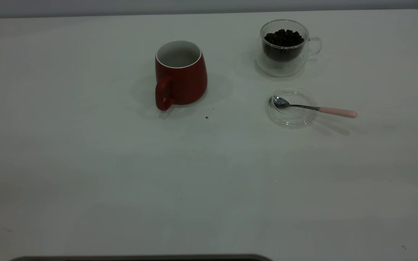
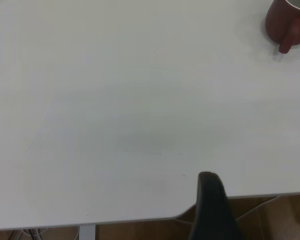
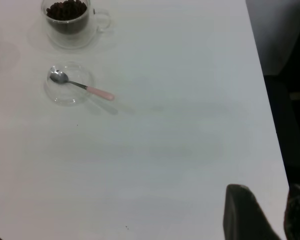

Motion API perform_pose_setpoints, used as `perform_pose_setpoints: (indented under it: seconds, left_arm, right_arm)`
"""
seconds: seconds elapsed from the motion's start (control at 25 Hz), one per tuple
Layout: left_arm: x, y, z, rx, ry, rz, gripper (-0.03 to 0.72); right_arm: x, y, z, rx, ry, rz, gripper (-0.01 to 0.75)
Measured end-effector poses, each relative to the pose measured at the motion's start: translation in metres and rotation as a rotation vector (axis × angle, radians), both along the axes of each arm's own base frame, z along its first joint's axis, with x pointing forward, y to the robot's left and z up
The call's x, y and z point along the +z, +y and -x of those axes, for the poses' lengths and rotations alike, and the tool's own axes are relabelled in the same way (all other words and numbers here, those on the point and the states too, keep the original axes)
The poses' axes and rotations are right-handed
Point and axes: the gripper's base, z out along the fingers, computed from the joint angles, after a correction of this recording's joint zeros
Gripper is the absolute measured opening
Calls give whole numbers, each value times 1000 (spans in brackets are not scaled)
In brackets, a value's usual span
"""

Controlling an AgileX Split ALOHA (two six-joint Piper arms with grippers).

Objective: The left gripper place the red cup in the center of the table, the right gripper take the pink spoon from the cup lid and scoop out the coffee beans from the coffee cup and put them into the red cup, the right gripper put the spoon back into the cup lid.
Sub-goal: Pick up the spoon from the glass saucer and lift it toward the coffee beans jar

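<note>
The red cup (image 1: 181, 74) stands upright and empty near the table's (image 1: 122, 174) middle, handle toward the camera; it also shows in the left wrist view (image 2: 288, 22). The coffee cup (image 1: 284, 47) holds coffee beans (image 1: 283, 37) at the back right. The pink spoon (image 1: 314, 108) lies with its bowl in the cup lid (image 1: 291, 108), handle sticking out right. Neither gripper shows in the exterior view. One finger (image 2: 210, 200) of my left gripper hangs over the table's edge, far from the red cup. My right gripper (image 3: 267, 192) is open and empty near the table's edge, far from the spoon (image 3: 82, 85).
A few dark specks (image 1: 207, 117) lie in front of the red cup. Brown floor (image 2: 270, 220) shows past the table's edge in the left wrist view. A dark area (image 3: 290, 100) lies beyond the table's side edge in the right wrist view.
</note>
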Motion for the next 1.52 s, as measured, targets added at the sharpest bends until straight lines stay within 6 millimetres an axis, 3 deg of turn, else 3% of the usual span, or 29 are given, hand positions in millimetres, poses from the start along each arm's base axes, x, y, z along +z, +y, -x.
perform_pose_setpoints:
  seconds: [1.52]
  left_arm:
    - [0, 0, 0, 1, 0, 1, 529]
  right_arm:
    - [0, 1, 0, 5, 0, -9, 237]
